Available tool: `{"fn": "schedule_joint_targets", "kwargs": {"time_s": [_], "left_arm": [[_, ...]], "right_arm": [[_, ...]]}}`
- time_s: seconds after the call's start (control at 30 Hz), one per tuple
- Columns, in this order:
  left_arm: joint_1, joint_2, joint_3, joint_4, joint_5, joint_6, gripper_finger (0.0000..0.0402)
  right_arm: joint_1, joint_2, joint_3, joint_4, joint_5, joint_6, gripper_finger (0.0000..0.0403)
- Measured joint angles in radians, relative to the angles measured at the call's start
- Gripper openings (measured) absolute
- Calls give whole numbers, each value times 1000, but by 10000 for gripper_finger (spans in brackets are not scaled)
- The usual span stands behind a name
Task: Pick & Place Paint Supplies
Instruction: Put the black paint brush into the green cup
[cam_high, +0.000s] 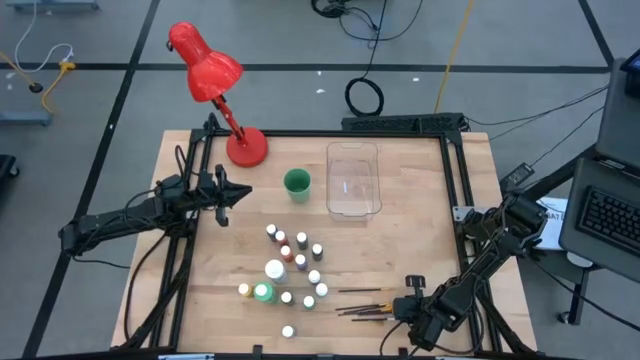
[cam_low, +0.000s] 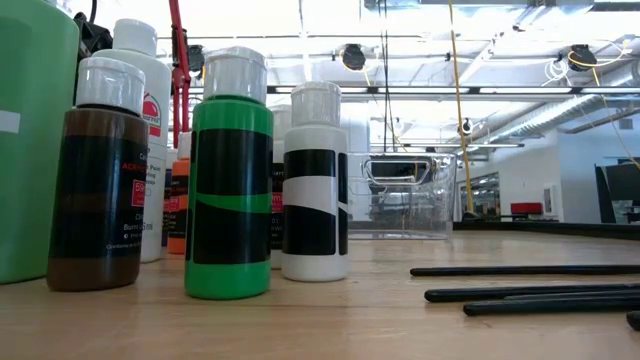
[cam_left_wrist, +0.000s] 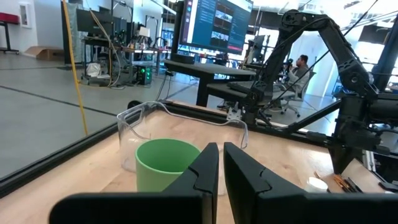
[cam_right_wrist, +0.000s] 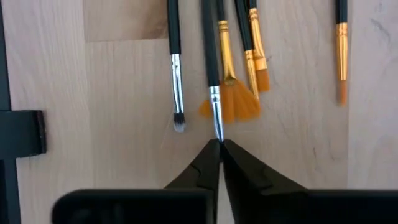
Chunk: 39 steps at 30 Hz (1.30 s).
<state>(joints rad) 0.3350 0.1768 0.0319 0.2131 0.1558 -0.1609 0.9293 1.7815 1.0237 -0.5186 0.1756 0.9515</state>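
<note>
Small white-capped paint bottles (cam_high: 295, 262) stand upright in a cluster at the table's middle front, with a bigger white bottle (cam_high: 274, 269) and a bigger green one (cam_high: 262, 292) among them. Several thin dark-handled brushes (cam_high: 365, 302) lie flat to their right. In the right wrist view they lie side by side, one with a silver ferrule (cam_right_wrist: 214, 93) in the middle. My right gripper (cam_high: 400, 308) (cam_right_wrist: 219, 144) points steeply down at the brushes' bristle ends, shut on that brush's tip. My left gripper (cam_high: 245, 195) (cam_left_wrist: 221, 149) hovers shut and level at the left, facing the green cup (cam_left_wrist: 165, 163). My right gripper has the bristle tip (cam_right_wrist: 217, 132) of the silver-ferruled brush running in between the free ends of its two shut fingers. The fingers come slanting down from the table's right, in line with the brush. The brush lies flat on the table.
A green cup (cam_high: 297, 184) and a clear plastic tray (cam_high: 353, 148) stand at the far middle, and a red desk lamp (cam_high: 215, 85) at the far left. A fan brush with orange bristles (cam_right_wrist: 231, 104) lies right beside the pinched brush. Bare wood lies between the bottles and the tray.
</note>
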Motion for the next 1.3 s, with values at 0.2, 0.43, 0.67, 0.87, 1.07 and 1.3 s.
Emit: {"fn": "schedule_joint_targets", "kwargs": {"time_s": [0.2, 0.43, 0.67, 0.87, 1.07, 1.3], "left_arm": [[0, 0, 0, 0, 0, 0, 26], [0, 0, 0, 0, 0, 0, 26], [0, 0, 0, 0, 0, 0, 26], [0, 0, 0, 0, 0, 0, 26], [0, 0, 0, 0, 0, 0, 26], [0, 0, 0, 0, 0, 0, 26]], "right_arm": [[1, -28, 0, -47, -23, -16, 3], [4, -172, -3, -142, 11, -78, 1], [0, -312, -3, -107, 312, -306, 1], [-61, -376, -2, 71, 616, -661, 0], [-263, -420, -113, 514, 328, -1178, 0], [-523, -440, -373, 1050, -5, -1384, 0]]}}
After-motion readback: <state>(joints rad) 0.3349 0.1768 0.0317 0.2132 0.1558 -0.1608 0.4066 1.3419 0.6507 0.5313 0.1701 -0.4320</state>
